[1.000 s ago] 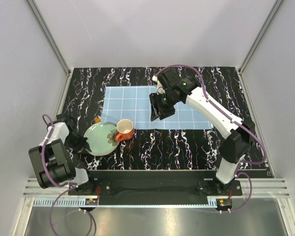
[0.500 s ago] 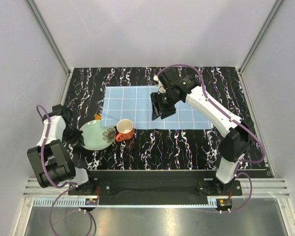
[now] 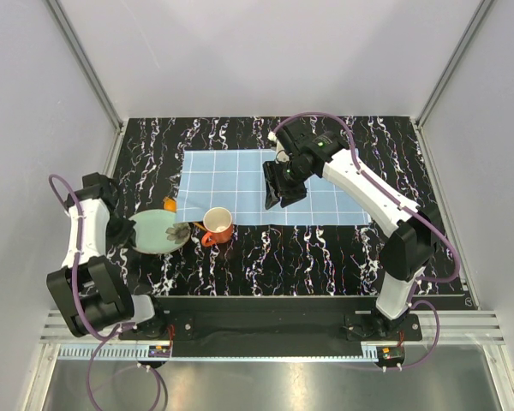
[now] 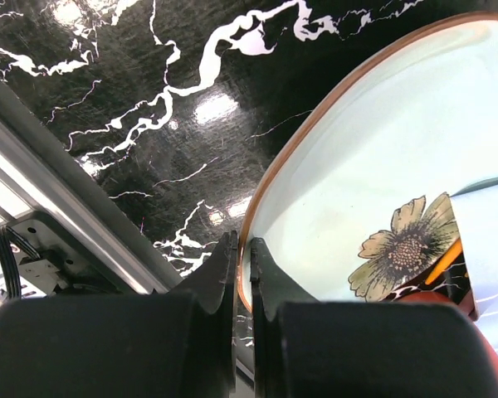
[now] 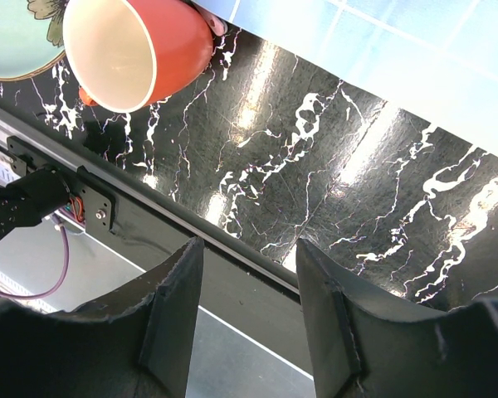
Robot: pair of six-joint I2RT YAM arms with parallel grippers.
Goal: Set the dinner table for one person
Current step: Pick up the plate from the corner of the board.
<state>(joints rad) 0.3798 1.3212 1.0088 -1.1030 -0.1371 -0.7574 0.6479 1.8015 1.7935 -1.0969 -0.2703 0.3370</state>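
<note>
Left tool (image 4: 241, 265) clamps the plate (image 4: 373, 166) by its rim near the dinner table (image 4: 141, 133) edge; right tool (image 5: 247, 290) gapes empty.

Robot test cell in a laboratory, not a domestic room. Plain pale panel walls (image 3: 265, 60) close the work area on three sides, held in bare aluminium framing posts (image 3: 84, 60). The left arm (image 3: 75, 240) and right arm (image 3: 364, 188) are bolted to a black base plate (image 3: 265, 321) at the near edge of the glossy marble-patterned tabletop (image 3: 325, 248). Purple cables (image 3: 313, 115) loop openly off the arms. A ribbed metal rail (image 3: 265, 349) runs below the base plate.
</note>
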